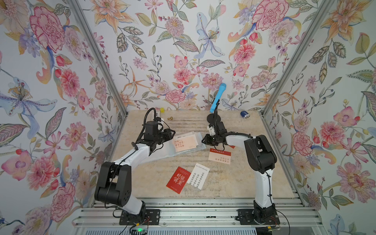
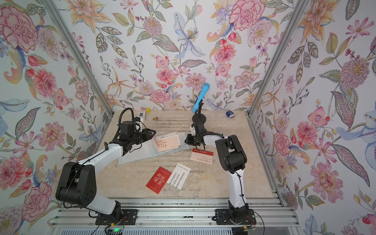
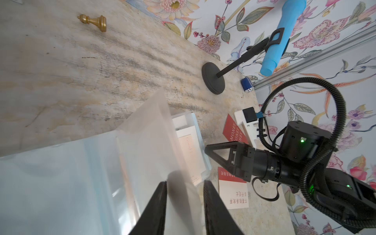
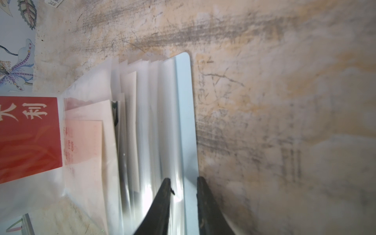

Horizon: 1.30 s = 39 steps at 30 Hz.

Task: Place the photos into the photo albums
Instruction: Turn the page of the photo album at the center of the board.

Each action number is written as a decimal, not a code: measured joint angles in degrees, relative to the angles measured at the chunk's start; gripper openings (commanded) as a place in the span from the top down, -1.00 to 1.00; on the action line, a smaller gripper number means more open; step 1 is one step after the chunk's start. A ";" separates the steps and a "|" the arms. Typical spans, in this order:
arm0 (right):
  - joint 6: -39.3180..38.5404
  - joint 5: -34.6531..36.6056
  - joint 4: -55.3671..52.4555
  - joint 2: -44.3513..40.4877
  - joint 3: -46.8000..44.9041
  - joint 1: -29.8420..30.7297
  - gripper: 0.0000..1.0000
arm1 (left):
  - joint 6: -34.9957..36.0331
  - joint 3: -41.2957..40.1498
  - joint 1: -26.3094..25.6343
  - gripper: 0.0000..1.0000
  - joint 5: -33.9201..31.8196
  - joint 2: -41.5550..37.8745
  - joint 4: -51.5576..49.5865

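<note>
right wrist: album (image 4: 187, 122) at end effector (image 4: 183, 178)

- Flat red card with large white characters (image 1: 178, 180), on the beige tabletop (image 1: 234, 183): one row reads 好运. The row beside it is too stylised to read with certainty.
- White card with black print (image 1: 198, 179), just beside it: Chinese lines under a small Latin heading, too small to read.
- Red card with white Latin lettering (image 3: 234, 132): "MONEY", repeated (legible in the left wrist view only).
- Red card with white characters (image 4: 30, 140), in a clear sleeve of the pale blue plastic album (image 4: 186, 122): 利, next to a character cut off at the picture's edge.
- Pale pink card (image 3: 191, 154) in the album: faint "Good".
- Cream card with a red band (image 1: 219, 155): Chinese rows, illegible.
</note>
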 measured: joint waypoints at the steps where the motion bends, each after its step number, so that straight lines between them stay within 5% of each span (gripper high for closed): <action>1: 0.04 0.00 0.02 -0.04 -0.15 0.00 0.48 | -0.28 0.59 -0.55 0.21 -0.11 0.68 0.26; 12: 0.07 -0.44 -0.83 -1.49 -1.79 0.00 0.48 | -1.75 4.50 -5.95 0.15 -0.20 6.82 2.80; 39: 0.07 -0.35 -3.56 -15.56 -13.81 -5.40 0.47 | -0.61 10.21 -8.94 0.14 -1.09 11.52 3.30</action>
